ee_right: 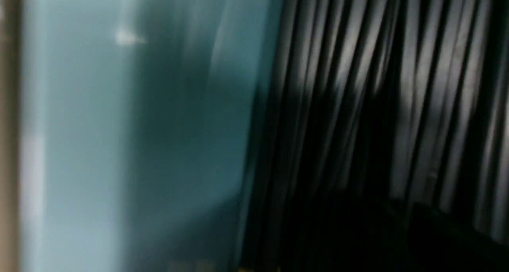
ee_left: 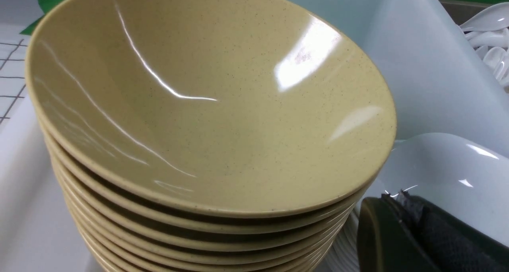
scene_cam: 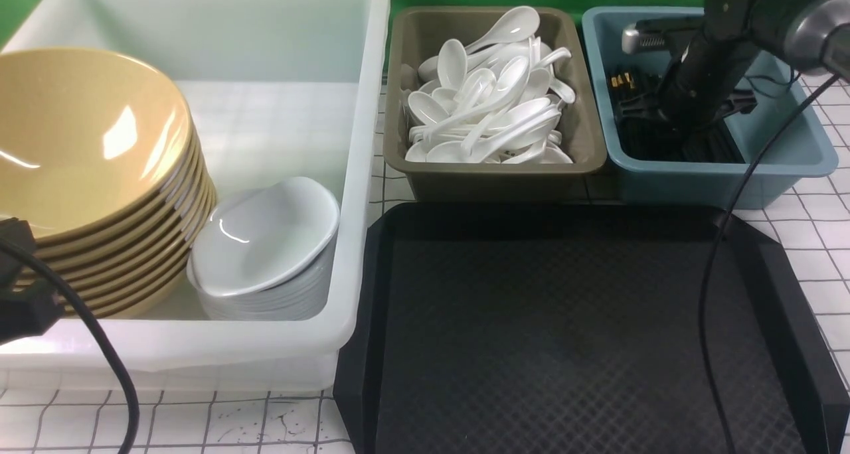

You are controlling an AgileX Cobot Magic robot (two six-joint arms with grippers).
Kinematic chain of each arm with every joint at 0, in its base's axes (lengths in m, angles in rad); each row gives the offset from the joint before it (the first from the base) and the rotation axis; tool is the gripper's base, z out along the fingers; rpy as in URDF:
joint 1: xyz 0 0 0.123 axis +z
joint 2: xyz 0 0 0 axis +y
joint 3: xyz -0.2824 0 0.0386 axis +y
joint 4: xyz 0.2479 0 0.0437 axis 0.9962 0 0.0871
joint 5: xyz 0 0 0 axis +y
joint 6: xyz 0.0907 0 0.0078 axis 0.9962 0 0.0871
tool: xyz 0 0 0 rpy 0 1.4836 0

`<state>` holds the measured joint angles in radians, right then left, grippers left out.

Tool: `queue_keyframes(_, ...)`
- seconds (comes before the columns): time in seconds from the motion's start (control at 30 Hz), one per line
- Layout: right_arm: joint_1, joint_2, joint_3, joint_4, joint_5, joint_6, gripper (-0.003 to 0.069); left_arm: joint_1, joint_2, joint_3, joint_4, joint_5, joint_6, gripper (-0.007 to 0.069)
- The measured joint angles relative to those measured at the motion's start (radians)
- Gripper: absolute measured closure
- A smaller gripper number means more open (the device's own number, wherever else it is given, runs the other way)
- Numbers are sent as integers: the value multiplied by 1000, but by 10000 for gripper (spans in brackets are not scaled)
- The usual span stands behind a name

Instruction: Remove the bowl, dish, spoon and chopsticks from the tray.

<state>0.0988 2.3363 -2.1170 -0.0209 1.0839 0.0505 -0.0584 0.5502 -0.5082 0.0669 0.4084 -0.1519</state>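
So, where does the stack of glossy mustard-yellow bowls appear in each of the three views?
Front view: stack of glossy mustard-yellow bowls at far left, inside the translucent white tub.
Left wrist view: it fills most of the picture.
Right wrist view: not in it.
Shared landmark: the pile of white dishes beside the stack.

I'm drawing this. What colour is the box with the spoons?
Olive brown. The box shows best in the front view, full of white spoons.

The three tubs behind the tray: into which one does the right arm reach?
The blue tub, the rightmost one, holding black chopsticks. The right arm dips into it; the olive tub holds only white spoons, and the big white tub holds bowls and dishes.
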Motion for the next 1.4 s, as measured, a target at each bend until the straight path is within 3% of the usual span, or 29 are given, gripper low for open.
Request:
queue_keyframes(0.03,0,-35,-4,1,25,-28,365,0,0,0,0,0,0,636)
queue_keyframes(0.07,0,-35,-4,1,25,-28,356,0,0,0,0,0,0,636)
queue_keyframes(0.1,0,-88,-3,1,51,-62,291,0,0,0,0,0,0,636)
queue_keyframes(0.23,-8,-323,13,28,107,-107,246,0,0,0,1,0,0,636)
queue_keyframes(0.3,-8,-374,15,45,118,-112,259,0,0,0,1,0,0,636)
queue_keyframes(0.5,116,-771,107,115,132,-181,547,0,0,0,1,0,0,636)
queue_keyframes(0.6,186,-926,249,130,107,-186,618,0,0,0,1,1,0,636)
queue_keyframes(0.73,252,-1105,526,127,1,-191,623,0,0,0,2,1,0,636)
queue_keyframes(0.93,274,-1325,957,123,-105,-170,623,0,0,0,2,2,1,636)
queue_keyframes(1.07,273,-1423,1126,111,-108,-136,623,0,0,0,3,2,1,636)
queue_keyframes(1.23,273,-1476,1302,102,-132,-225,622,0,0,0,3,3,1,636)
queue_keyframes(1.3,272,-1491,1374,99,-229,-240,622,0,0,0,3,3,1,636)
queue_keyframes(1.4,243,-1577,1519,96,-523,-263,622,0,0,0,3,3,1,636)
